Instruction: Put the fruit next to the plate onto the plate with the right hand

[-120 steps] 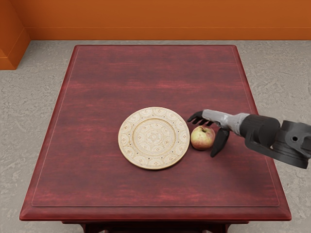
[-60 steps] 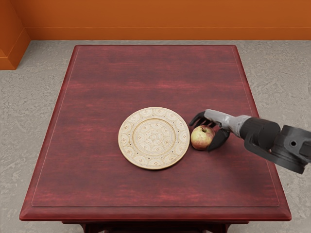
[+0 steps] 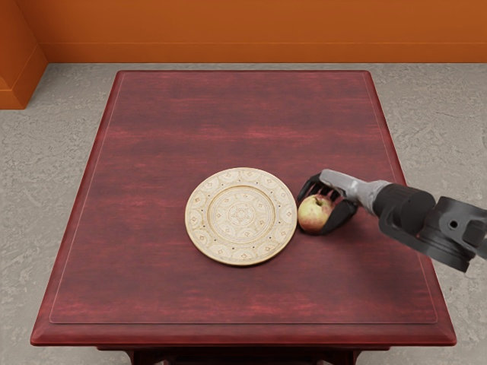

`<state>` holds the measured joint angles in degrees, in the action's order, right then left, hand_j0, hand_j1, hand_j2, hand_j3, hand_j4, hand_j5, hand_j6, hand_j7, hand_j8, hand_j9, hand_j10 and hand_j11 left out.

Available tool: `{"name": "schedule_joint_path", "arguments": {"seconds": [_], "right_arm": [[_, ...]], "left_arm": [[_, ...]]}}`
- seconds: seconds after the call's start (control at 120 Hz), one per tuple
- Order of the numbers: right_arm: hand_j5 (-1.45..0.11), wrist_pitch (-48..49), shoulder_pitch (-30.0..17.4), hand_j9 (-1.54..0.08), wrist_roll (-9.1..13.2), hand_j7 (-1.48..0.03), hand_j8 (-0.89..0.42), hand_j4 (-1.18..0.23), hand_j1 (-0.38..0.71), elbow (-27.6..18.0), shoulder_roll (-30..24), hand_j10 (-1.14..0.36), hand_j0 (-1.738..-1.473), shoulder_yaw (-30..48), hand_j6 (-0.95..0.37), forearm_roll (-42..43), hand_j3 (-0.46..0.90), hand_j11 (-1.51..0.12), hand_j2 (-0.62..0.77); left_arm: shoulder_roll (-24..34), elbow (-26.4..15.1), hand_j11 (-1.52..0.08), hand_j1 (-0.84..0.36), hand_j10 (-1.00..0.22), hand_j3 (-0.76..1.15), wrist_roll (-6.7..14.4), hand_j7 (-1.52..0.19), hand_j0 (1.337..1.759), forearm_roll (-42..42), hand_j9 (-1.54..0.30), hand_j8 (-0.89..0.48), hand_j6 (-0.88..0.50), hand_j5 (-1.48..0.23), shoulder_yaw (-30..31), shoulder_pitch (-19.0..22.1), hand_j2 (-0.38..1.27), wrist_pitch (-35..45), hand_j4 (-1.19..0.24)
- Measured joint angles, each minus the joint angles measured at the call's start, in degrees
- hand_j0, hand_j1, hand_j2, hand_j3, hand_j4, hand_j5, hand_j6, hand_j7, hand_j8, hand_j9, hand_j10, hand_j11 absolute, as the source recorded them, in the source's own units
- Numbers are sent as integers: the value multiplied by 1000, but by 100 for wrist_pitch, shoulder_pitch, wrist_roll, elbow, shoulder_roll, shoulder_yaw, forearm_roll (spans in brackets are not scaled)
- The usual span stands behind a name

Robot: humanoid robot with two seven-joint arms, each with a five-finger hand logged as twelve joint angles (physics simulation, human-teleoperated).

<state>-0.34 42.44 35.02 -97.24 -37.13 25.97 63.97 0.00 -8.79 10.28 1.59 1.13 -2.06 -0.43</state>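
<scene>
A yellow-red apple (image 3: 313,214) rests on the dark red table, just right of the cream patterned plate (image 3: 240,216) and close to its rim. My right hand (image 3: 325,205) reaches in from the right edge and its dark fingers are curled around the apple, with fingers over the top and the thumb under its right side. The apple still sits at table height beside the plate. The left arm is out of sight.
The table's right edge (image 3: 411,220) runs close behind my right forearm (image 3: 396,209). Grey floor surrounds the table, and an orange wall stands at the back.
The thumb, spread apart from the apple one second ago, has swung in and the fingers have curled around the fruit. The apple has barely moved.
</scene>
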Motion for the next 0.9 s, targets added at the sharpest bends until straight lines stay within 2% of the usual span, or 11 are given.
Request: {"name": "schedule_joint_path", "arguments": {"seconds": [0.142, 0.408, 0.9], "right_arm": [[-731, -10, -5, -733, -3, -707, -384, -528, 193, 85, 1, -527, -1654, 137, -430, -27, 0, -733, 166], [-752, 42, 47, -756, -3, -736, -381, -555, 210, 130, 62, -536, -1657, 611, -423, -243, 0, -758, 227], [-769, 169, 141, -765, -3, -745, -356, -549, 241, 157, 1385, -512, -1658, 847, -398, -302, 1, -769, 266]], "left_arm": [[0, -1, 0, 349, 0, 0, 0, 0, 1658, 0, 0, 0, -1, 0, 1, 0, 0, 0, 0], [0, -1, 0, 349, 0, 0, 0, 0, 1658, 0, 0, 0, -1, 0, 1, -1, 0, -1, 0], [0, -1, 0, 349, 0, 0, 1, 0, 1658, -1, 0, 0, 0, 0, 2, 1, 0, -1, 0]]}}
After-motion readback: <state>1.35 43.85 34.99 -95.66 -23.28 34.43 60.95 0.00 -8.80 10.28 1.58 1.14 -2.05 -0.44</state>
